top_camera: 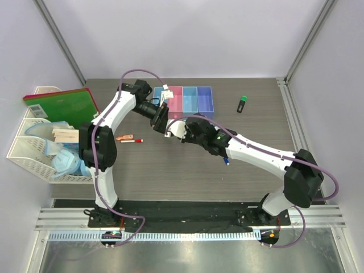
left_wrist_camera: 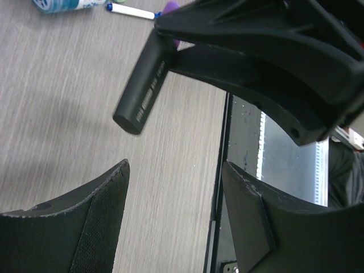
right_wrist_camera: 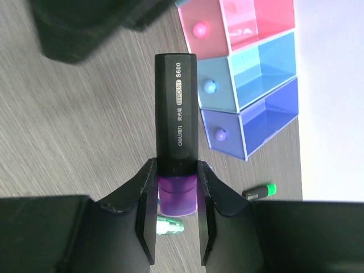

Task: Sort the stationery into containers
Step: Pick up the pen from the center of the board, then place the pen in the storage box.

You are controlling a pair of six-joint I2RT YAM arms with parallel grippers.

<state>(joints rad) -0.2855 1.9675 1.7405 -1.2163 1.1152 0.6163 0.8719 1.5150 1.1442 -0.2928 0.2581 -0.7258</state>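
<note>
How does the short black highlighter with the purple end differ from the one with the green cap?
The short black highlighter with the purple end is clamped at that end by the right gripper; the short black highlighter with the green cap lies free on the grey wood-grain table. The first is held before the row of translucent plastic bins; the second lies right of it. Both are black and outside the bins.

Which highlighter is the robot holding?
The black highlighter with the purple end, pinched in the right hand. The green-capped highlighter lies alone on the table, right of the little boxes.
</note>
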